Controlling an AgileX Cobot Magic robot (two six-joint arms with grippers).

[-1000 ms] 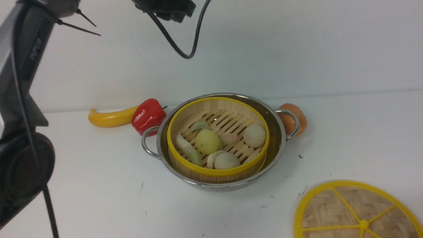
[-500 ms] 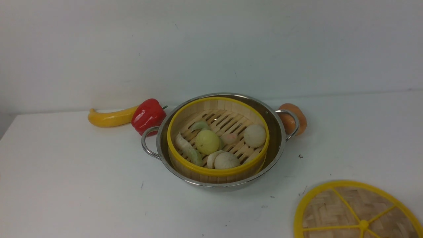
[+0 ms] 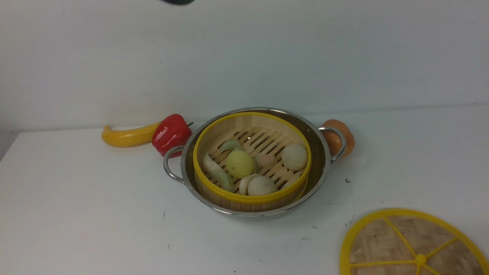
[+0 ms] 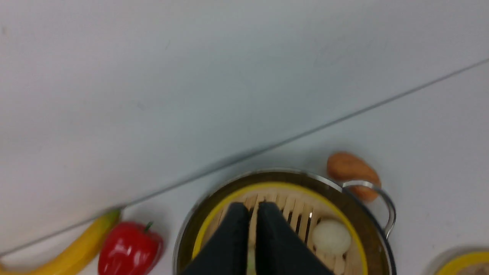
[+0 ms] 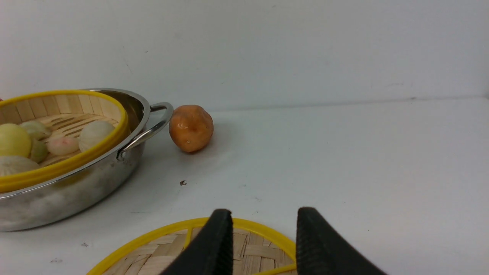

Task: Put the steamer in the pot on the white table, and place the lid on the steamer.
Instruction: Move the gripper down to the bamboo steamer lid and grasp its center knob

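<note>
The steamer (image 3: pixel 252 196) sits inside the pot (image 3: pixel 319 152) on the white table (image 3: pixel 95 214), with several buns and dumplings (image 3: pixel 240 163) on its slatted floor. The lid (image 3: pixel 382 244) lies flat on the table at the front right, apart from the pot. In the left wrist view my left gripper (image 4: pixel 254 208) hangs above the steamer (image 4: pixel 294 208) with its fingers pressed together and nothing held. In the right wrist view my right gripper (image 5: pixel 264 215) stands part open well above the table, short of the far edge of the lid (image 5: pixel 164 248), nothing between its fingers.
A yellow banana (image 3: pixel 126 137) and a red pepper (image 3: pixel 171 133) lie against the pot's left handle near the back wall. An orange-brown potato (image 3: pixel 344 139) rests behind the right handle. A dark bit of arm (image 3: pixel 177 1) shows at the top edge.
The left arm that filled the left side of the front view a second ago has gone out of it. Pot, steamer and lid have not moved.
</note>
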